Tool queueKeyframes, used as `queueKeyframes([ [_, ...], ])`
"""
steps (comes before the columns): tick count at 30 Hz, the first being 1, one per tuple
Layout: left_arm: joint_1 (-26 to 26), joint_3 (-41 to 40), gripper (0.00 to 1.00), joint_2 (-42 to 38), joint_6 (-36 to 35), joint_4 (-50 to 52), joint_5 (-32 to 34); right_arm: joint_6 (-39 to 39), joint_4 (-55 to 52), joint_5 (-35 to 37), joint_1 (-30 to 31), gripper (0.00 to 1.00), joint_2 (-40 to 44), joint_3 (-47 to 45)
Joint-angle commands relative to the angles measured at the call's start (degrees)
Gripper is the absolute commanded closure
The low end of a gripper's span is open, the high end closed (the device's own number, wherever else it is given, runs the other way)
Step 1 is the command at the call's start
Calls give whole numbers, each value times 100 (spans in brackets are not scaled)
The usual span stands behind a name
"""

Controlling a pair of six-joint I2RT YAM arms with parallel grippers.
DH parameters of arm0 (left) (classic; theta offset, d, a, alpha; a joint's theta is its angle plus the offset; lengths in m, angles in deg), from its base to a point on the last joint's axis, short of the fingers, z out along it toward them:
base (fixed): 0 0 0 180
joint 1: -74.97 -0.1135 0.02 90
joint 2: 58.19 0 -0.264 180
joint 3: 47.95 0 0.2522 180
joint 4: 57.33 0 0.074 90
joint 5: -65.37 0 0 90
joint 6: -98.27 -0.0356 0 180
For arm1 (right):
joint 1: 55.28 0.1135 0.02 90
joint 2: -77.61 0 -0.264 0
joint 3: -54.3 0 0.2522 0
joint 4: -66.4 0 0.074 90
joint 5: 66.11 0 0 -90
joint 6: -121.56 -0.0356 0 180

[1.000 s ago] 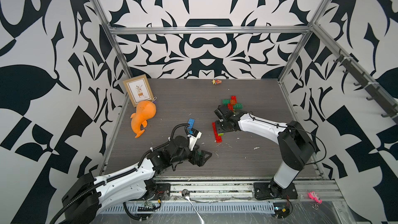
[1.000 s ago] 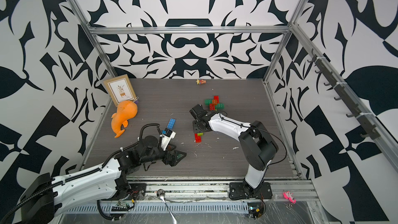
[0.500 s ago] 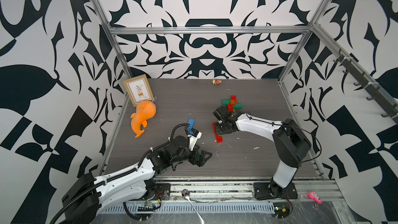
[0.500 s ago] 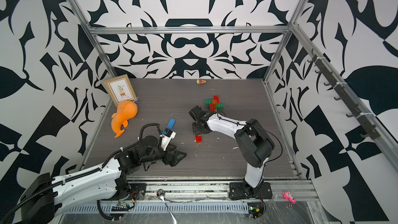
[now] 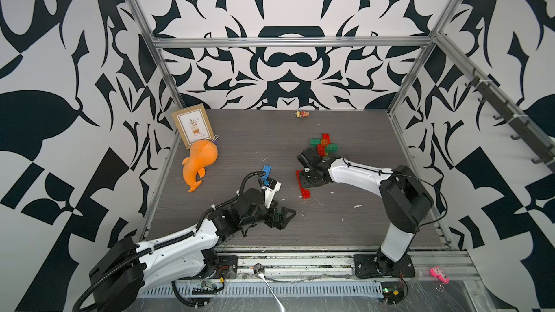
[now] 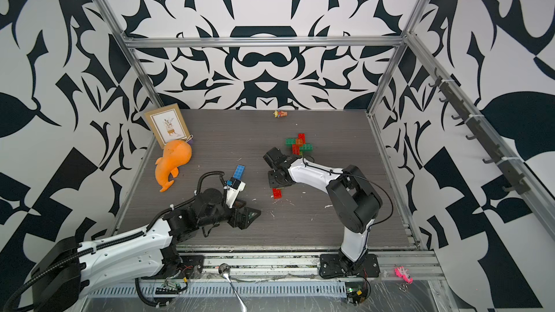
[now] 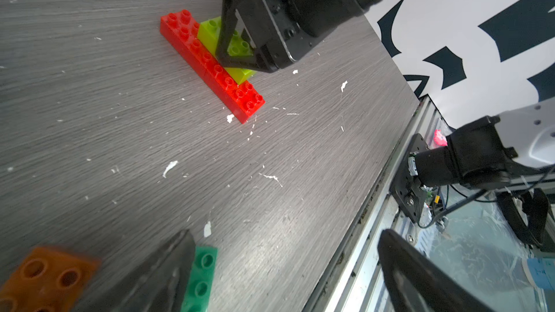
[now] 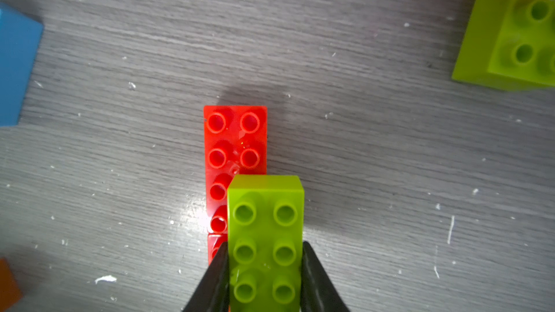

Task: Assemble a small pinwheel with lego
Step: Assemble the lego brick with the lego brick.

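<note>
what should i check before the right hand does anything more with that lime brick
1. Grip: the right hand has its fingers against both long sides of the lime brick: ok.
2. Alignment: the lime brick hangs off one side of the red bricks and covers only one column of their studs: not ok.
3. Seating: whether it is pressed onto those studs or just above them: cannot tell.
4. Left hand: open, empty, apart from the red bricks: ok.
5. Blue brick: lies loose, well apart from the red bricks: ok.
</note>
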Motion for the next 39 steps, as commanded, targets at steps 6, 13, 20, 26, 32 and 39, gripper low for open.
queueKeyframes([
  [6, -17, 206, 0, 302, 266, -93, 519, 93, -21, -78, -28, 100, 94, 17],
  [13, -18, 262, 0, 506, 256, -232, 358, 99, -24, -63, -28, 100, -4, -60],
  [20, -20, 307, 0, 635, 190, -218, 300, 58, -113, 149, 79, 100, -279, -296],
  [26, -18, 323, 0, 677, 174, -208, 282, -17, -177, 248, 238, 100, -553, -370],
  [32, -23, 345, 0, 657, 174, -115, 347, 32, -464, 465, 358, 100, -824, -167],
  [39, -39, 318, 0, 561, 207, -104, 422, 37, -461, 425, 420, 100, -928, -95],
])
